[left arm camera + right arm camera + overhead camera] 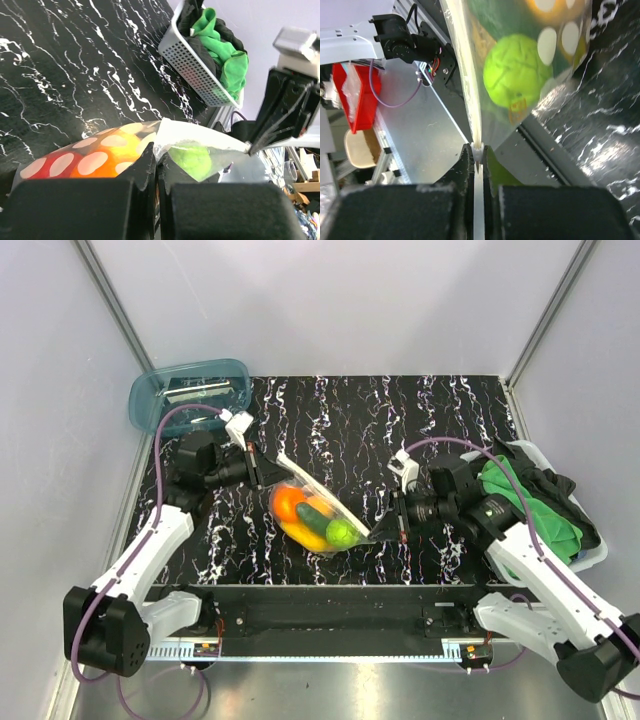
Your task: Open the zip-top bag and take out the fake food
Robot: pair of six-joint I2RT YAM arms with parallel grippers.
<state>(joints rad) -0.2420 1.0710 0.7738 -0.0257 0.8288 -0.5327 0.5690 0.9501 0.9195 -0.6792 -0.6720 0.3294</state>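
Left gripper (156,156) and right gripper (479,156) clamp my limp, slick bag (315,512) at its zip-strip ends, the firmest hold, I judge.

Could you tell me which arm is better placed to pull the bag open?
Probably right: the right gripper pinches the zip-top bag at its strip's corner; the left gripper anchors the other end.

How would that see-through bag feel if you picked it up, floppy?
Probably floppy: the zip-top bag looks straight only where the left tool and right tool pinch its ends. It is likely lumpy and bottom-heavy, since the fake food bunches together inside. Its shiny film may be slippery.
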